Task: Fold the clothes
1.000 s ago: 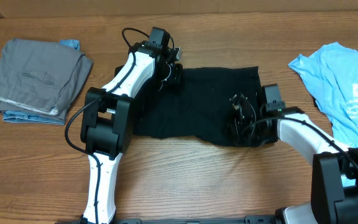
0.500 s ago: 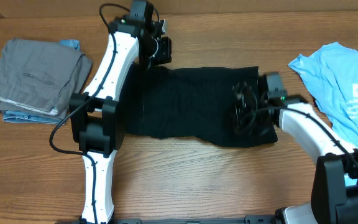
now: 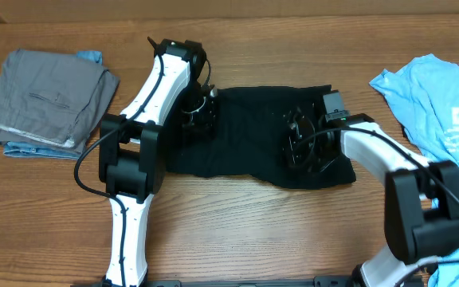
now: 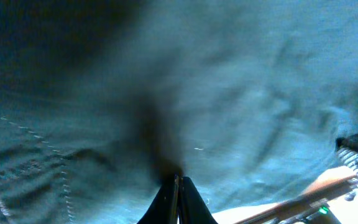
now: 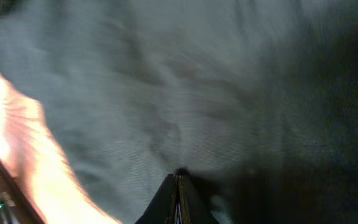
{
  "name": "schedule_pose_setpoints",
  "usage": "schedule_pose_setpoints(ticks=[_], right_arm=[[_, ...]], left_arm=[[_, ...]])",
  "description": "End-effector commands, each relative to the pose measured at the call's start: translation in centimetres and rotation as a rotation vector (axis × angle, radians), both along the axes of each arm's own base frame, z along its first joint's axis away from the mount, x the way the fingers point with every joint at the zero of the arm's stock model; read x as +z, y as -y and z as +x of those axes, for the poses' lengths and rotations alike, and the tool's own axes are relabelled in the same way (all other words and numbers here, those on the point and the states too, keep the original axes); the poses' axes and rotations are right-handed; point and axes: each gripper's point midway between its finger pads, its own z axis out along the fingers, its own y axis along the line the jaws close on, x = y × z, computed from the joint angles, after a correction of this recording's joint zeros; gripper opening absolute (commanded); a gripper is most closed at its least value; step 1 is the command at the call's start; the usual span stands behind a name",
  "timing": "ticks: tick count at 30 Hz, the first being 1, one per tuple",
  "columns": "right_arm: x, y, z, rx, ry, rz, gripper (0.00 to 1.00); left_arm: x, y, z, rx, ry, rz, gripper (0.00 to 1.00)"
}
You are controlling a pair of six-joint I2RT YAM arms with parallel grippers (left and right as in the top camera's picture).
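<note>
Black shirt (image 3: pixel 253 139), one and unprinted, lies in the middle of the tabletop (image 3: pixel 253 231), between one grey folded garment (image 3: pixel 46 96) by the left edge and one light blue T-shirt (image 3: pixel 445 112) at the right edge, its white print too small to read. Both pairs of jaws are shut and empty just over the black cloth. The left gripper (image 3: pixel 200 119) has come in from the far edge to the cloth's left end, and the right gripper (image 3: pixel 301 147) is at its right end.
</note>
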Motion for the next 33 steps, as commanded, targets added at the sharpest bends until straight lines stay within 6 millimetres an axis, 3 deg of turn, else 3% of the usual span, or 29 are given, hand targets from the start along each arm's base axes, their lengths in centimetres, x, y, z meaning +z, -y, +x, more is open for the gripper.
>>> schedule_pose_setpoints(ticks=[1,4,7,9,11,14,16,19,22,24,30,33], right_arm=[[-2.5,0.6,-0.6,0.001,-0.052,-0.056,0.04],[-3.1,0.9,-0.8,-0.001,-0.067,-0.078,0.04],[-2.0,0.9,-0.2,-0.007,-0.059,-0.074,0.04],[0.3,0.6,1.1,-0.007,-0.026,-0.067,0.04],[3.9,0.1,3.4,-0.009,0.044,-0.052,0.04],[8.6,-0.7,7.0,-0.012,0.176,-0.024,0.04],[9.8,-0.7,9.5,-0.061,0.261,-0.023,0.04],[8.3,1.3,12.2,-0.173,0.314,-0.147,0.04],[7.0,2.1,14.6,-0.208,0.379,-0.203,0.04],[5.4,3.9,16.1,-0.259,0.413,-0.307,0.04],[0.6,8.7,18.0,-0.375,0.378,-0.437,0.04],[-1.0,10.5,19.2,-0.416,0.384,-0.442,0.15]], left_arm=[[-2.0,-3.4,-0.8,-0.010,-0.016,0.180,0.04],[-2.7,-4.9,-0.9,-0.029,-0.010,0.254,0.04],[-2.4,-6.7,-0.2,-0.034,0.019,0.327,0.04],[-1.0,-7.2,0.9,-0.008,0.050,0.321,0.04],[1.8,-7.1,2.8,0.026,0.131,0.299,0.04],[5.7,-5.4,6.3,0.065,0.301,0.205,0.04],[6.2,-3.9,8.3,0.080,0.376,0.124,0.04],[4.7,-3.6,9.6,0.088,0.408,0.112,0.04],[1.6,-5.4,10.7,0.125,0.420,0.219,0.04],[-0.1,-6.8,10.9,0.140,0.406,0.269,0.04],[-4.2,-10.4,10.9,0.196,0.320,0.303,0.04],[-4.6,-11.8,11.0,0.210,0.313,0.307,0.04]])
